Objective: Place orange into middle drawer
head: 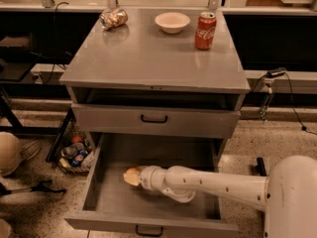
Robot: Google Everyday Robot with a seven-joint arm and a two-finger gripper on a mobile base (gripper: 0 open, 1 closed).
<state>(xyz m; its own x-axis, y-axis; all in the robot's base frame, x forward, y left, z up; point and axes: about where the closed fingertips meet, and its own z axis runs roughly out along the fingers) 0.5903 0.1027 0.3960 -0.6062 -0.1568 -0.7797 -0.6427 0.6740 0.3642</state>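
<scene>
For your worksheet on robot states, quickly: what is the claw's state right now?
Claw: closed, holding the orange inside the open middle drawer.

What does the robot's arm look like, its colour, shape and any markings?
The arm is glossy white, built of smooth rounded tubular segments, with a row of small dark dots along the forearm and a bulky domed housing at lower right. No cables show on it. Its gripper, inside the open middle drawer, follows a white cylindrical wrist.
</scene>
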